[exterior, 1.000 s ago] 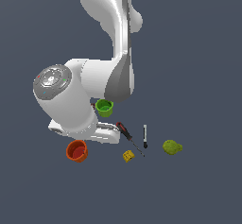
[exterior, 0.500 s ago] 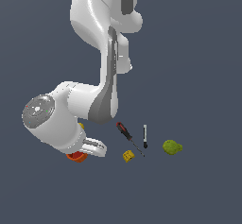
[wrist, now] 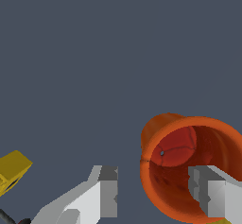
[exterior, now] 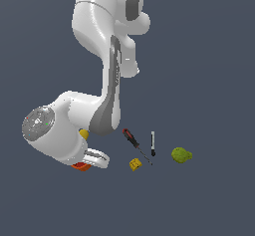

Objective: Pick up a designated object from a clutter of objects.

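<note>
The designated object, a ribbed orange-red cup (wrist: 189,145), stands upright and shows at the wrist view's lower right, showing its redder inside. My gripper (wrist: 158,186) is open and low over it. One finger (wrist: 108,190) is outside the cup's wall, and the other finger (wrist: 211,192) sits over its mouth, so the near rim lies between them. In the exterior view the hand (exterior: 94,158) covers the cup (exterior: 81,167), leaving only an orange sliver. The rest of the clutter of objects lies toward the exterior view's right.
A red-handled screwdriver (exterior: 131,138), a black marker (exterior: 153,144), a yellow block (exterior: 134,164) and a green pear-like fruit (exterior: 181,155) lie to the exterior view's right. A bit of yellow lemon (exterior: 84,134) peeks from behind the arm. The yellow block (wrist: 12,168) also shows in the wrist view.
The arm has swung toward the exterior view's left and down over the orange cup, now almost fully covered. The green cup seen a second ago is hidden behind the arm.
</note>
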### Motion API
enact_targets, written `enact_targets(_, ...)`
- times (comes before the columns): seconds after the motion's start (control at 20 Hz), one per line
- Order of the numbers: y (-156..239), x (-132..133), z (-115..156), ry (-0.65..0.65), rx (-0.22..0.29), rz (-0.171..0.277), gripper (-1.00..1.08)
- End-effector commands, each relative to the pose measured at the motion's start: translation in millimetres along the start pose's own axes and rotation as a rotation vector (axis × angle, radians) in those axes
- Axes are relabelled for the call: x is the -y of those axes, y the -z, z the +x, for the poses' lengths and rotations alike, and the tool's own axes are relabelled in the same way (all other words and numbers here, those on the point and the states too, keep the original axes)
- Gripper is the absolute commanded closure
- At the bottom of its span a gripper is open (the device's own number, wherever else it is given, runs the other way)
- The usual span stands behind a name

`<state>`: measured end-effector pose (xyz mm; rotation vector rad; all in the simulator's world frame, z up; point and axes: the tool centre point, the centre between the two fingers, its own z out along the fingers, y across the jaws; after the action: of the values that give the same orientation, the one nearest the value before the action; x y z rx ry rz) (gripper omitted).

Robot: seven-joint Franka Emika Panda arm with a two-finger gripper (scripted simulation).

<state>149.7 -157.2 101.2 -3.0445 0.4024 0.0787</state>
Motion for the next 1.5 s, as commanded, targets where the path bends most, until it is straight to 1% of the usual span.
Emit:
enact_targets(0.0,-3.9,0.2,0.1,0.0,0.0,0.0,-0.2)
enact_targets(0.25,-25.3,-0.2,0.2,0.0,-0.001,0.0,-0.2)
enact_targets(0.4,-30.0,-0.2,0.1,0.0,-0.001,0.0,-0.2)
enact_targets(0.45,-30.0,-0.2,0.1,0.0,-0.001,0.0,1.08)
enact_targets(1.1,-28.4,0.6,-1.1,-0.001,0.0,0.0,1.08)
enact_targets(1.45,-11.3,12.4,-11.3,-0.001,0.0,0.0,1.08)
